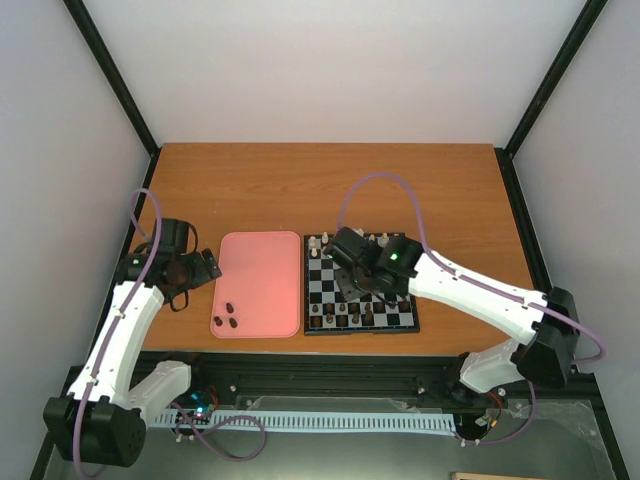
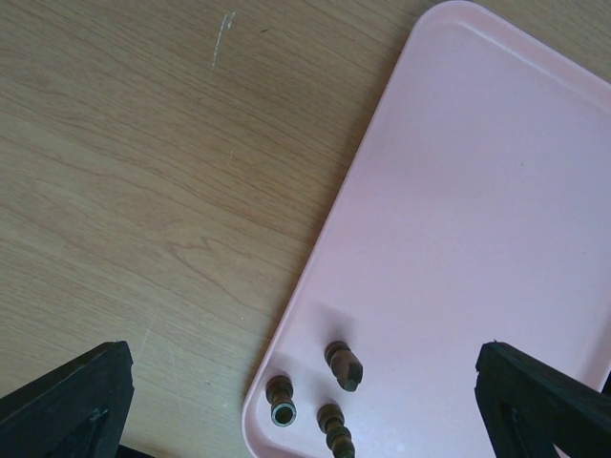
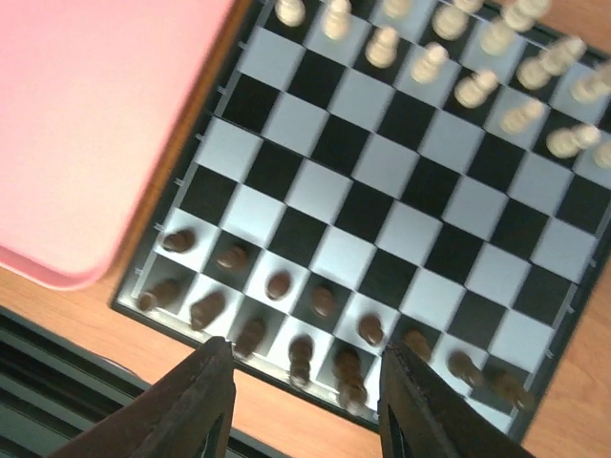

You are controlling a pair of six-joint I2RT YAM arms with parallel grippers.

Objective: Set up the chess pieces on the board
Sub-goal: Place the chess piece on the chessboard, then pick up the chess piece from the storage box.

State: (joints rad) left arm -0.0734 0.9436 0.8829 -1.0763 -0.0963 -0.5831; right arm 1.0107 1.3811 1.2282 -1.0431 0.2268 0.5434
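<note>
The board [image 1: 362, 330] lies right of centre, its bare middle squares [image 3: 382, 162] showing in the right wrist view. Dark brown chess pieces [image 3: 323, 301] stand in its two near rows. Three more chess pieces [image 2: 344, 365] stand upright in the near left corner of the pink tray [image 2: 477, 191]. My right gripper [image 3: 305, 396] hangs open above the board's middle squares, nothing between its fingers [image 3: 205, 401]. My left gripper [image 2: 305, 420] is open wide, hovering by the tray's left edge.
Cream-white pieces [image 3: 430, 62] fill the board's far rows. The pink tray [image 1: 260, 270] sits directly left of the board, edges nearly touching. Wooden table [image 1: 330, 190] extends behind both. My left gripper [image 1: 195, 268] is at the tray's left edge.
</note>
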